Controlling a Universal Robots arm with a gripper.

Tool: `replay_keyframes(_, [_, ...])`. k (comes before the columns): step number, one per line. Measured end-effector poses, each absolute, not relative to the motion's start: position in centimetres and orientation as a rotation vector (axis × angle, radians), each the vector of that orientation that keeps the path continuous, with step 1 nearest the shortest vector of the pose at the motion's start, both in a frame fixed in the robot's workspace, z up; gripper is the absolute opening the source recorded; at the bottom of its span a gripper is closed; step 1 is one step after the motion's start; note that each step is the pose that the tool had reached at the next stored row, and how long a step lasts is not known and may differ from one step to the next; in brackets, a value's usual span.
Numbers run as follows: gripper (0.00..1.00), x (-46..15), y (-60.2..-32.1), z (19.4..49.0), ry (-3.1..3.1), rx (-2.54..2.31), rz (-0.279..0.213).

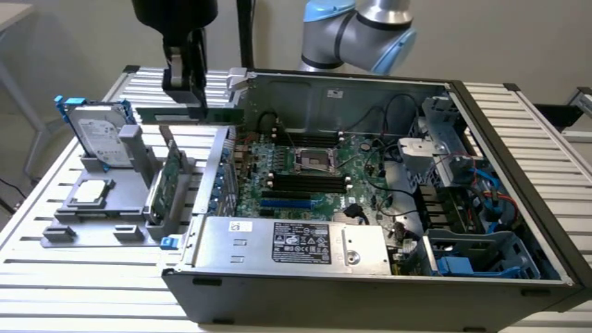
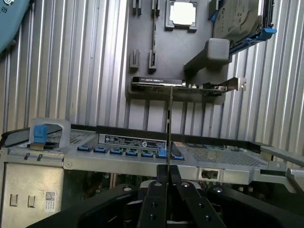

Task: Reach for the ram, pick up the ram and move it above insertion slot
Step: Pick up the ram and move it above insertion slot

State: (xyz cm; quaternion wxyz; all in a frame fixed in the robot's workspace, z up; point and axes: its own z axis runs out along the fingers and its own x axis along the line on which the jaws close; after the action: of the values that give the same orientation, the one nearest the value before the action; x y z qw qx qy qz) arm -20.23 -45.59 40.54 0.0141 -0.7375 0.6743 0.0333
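Note:
My gripper (image 1: 190, 105) is shut on the ram (image 1: 222, 114), a long thin green stick held level in the air. It hangs over the case's wall at the exterior view's left, between the grey holder (image 1: 102, 222) and the motherboard (image 1: 306, 163). In the wrist view the ram (image 2: 169, 123) shows edge-on as a thin line running out from my gripper (image 2: 168, 175), whose dark fingers (image 2: 154, 199) are pinched on it. The black memory slots (image 1: 301, 184) lie lower and toward the exterior view's right of the ram.
The open computer case (image 1: 370, 284) holds a power supply (image 1: 296, 243), cables and a drive cage (image 1: 481, 253). The grey holder carries a hard drive (image 1: 97, 135), a processor (image 1: 88, 191) and an expansion card (image 1: 165, 187). All stands on a ribbed aluminium table (image 1: 83, 291).

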Motion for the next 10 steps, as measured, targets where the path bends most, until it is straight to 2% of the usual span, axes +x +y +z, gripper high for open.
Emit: replay_keyframes(10, [0.14,-15.9,-45.2,40.5,2.097,-2.293,0.112])
